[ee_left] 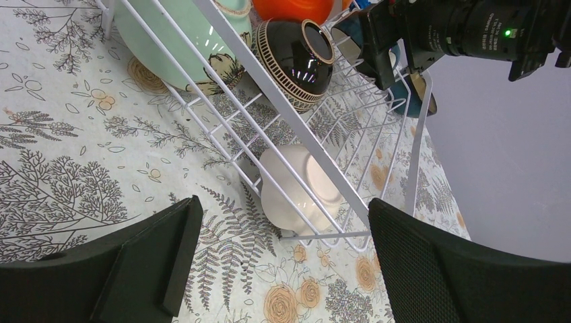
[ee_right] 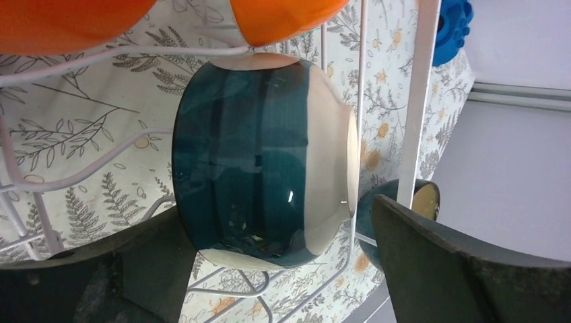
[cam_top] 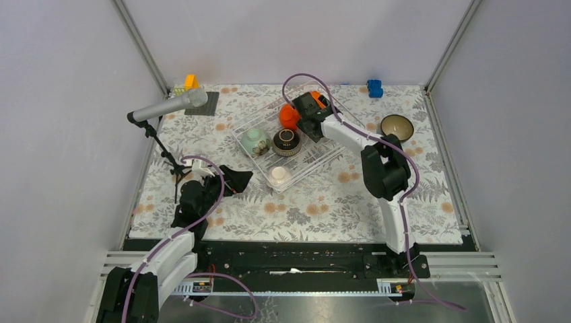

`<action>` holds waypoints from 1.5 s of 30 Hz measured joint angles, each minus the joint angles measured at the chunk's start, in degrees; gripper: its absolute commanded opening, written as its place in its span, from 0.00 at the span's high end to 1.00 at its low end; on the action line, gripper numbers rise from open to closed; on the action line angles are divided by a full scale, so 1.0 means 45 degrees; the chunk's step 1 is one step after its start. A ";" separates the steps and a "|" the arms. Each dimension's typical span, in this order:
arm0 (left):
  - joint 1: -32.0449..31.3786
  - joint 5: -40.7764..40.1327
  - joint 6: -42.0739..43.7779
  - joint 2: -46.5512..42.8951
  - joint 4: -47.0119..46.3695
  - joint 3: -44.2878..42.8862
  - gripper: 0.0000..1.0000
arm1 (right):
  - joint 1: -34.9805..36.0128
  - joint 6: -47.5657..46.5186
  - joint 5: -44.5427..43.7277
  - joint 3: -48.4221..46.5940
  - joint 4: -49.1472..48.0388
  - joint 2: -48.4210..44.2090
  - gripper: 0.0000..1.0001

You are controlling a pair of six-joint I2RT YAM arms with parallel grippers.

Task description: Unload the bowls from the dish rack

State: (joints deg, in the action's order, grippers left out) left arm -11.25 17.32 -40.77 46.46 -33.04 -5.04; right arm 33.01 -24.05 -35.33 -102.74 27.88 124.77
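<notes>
Floral-print table (cam_top: 303, 208) covers the enclosure floor. At centre of the top view the rack (cam_top: 315, 160) lies diagonally. It contains a green bowl (cam_top: 254, 140), a dark patterned bowl (cam_top: 287, 142), a white bowl (cam_top: 279, 175) at the lower corner, an orange bowl (cam_top: 289, 116) at the upper end and a teal bowl (ee_right: 256, 148) on its side. Another bowl (cam_top: 397, 126) stands on the table, right of the rack.

The left gripper (ee_left: 283, 207) is spread and holds nothing, just outside the rack's lower corner, facing the white bowl. The right gripper (ee_right: 279, 210) is spread, one finger on each side of the teal bowl, not clamped.
</notes>
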 measured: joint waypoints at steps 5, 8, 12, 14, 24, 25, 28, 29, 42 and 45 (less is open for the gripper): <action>0.0000 0.0000 0.0005 -0.0078 0.0029 0.0000 0.01 | 0.0063 -0.0214 -0.0393 0.1078 -0.1268 -0.0554 0.06; 0.0000 0.0000 0.0005 -0.0078 0.0029 0.0000 0.01 | 0.0058 -0.0369 -0.0690 0.1399 -0.1710 -0.0748 0.08; 0.0000 0.0005 0.0000 -0.0078 0.0029 0.0000 0.01 | 0.0073 -0.0515 -0.1234 0.1477 -0.1962 -0.0763 0.11; 0.0000 0.0000 0.0000 -0.0078 0.0029 0.0000 0.01 | 0.0097 -0.0568 -0.1520 0.1545 -0.2152 -0.0763 0.14; 0.0000 0.0005 0.0005 -0.0073 0.0024 0.0000 0.01 | 0.0248 -0.0981 -0.2939 0.2623 -0.4201 -0.0928 0.28; 0.0000 0.0005 0.0000 -0.0073 0.0024 0.0005 0.01 | 0.0248 -0.1035 -0.3016 0.2739 -0.4430 -0.0952 0.32; 0.0000 0.0005 0.0000 -0.0078 0.0024 0.0000 0.01 | 0.0248 -0.1253 -0.3313 0.2943 -0.4862 -0.0957 0.39; 0.0000 0.0005 0.0000 -0.0078 0.0024 0.0005 0.01 | 0.0248 -0.1326 -0.3390 0.2977 -0.4959 -0.0957 0.43; 0.0000 0.0005 0.0005 -0.0078 0.0029 0.0000 0.01 | 0.0248 -0.2433 -0.4391 0.3143 -0.6810 -0.0903 0.85; 0.0000 0.0005 0.0005 -0.0087 0.0034 0.0000 0.01 | 0.0248 -0.2657 -0.4556 0.3143 -0.7247 -0.0797 0.57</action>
State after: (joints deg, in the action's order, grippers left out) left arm -11.25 17.34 -40.75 46.06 -32.88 -5.04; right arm 34.13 -36.01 -55.83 -88.60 -4.73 121.19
